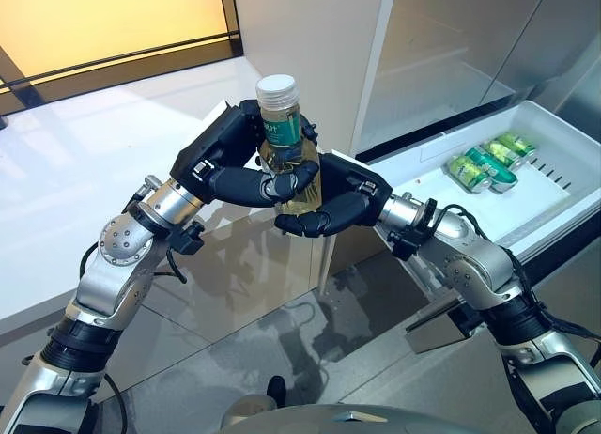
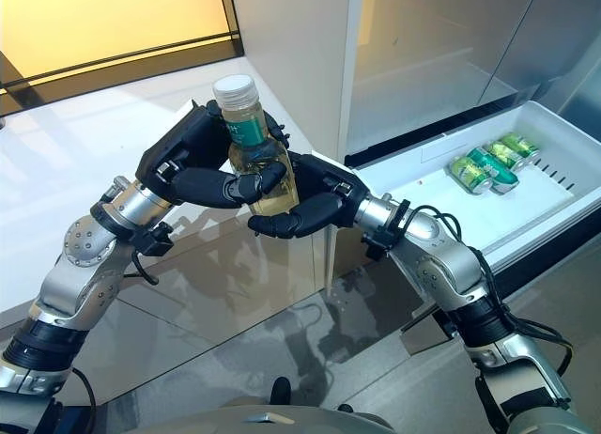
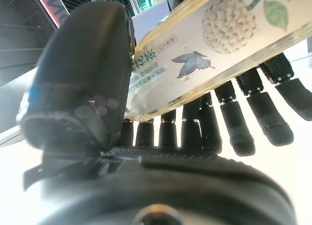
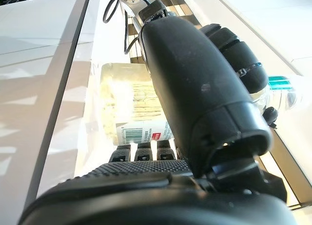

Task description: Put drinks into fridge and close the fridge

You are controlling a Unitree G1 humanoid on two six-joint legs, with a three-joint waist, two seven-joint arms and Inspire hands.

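A clear bottle (image 1: 282, 133) of pale yellow drink with a white cap and green label is held upright in mid-air, left of the open fridge drawer (image 1: 563, 185). My left hand (image 1: 235, 162) is curled round its upper and middle part. My right hand (image 1: 338, 204) is open round its lower part from the other side. The bottle also shows in the left wrist view (image 3: 209, 49), and in the right wrist view (image 4: 126, 103) between thumb and fingers. Green cans (image 1: 484, 166) lie in the white drawer.
The fridge's upper compartment (image 1: 441, 49) is closed behind the drawer. A white counter (image 1: 84, 171) runs along the left. The glossy grey cabinet front (image 1: 254, 274) lies below my hands.
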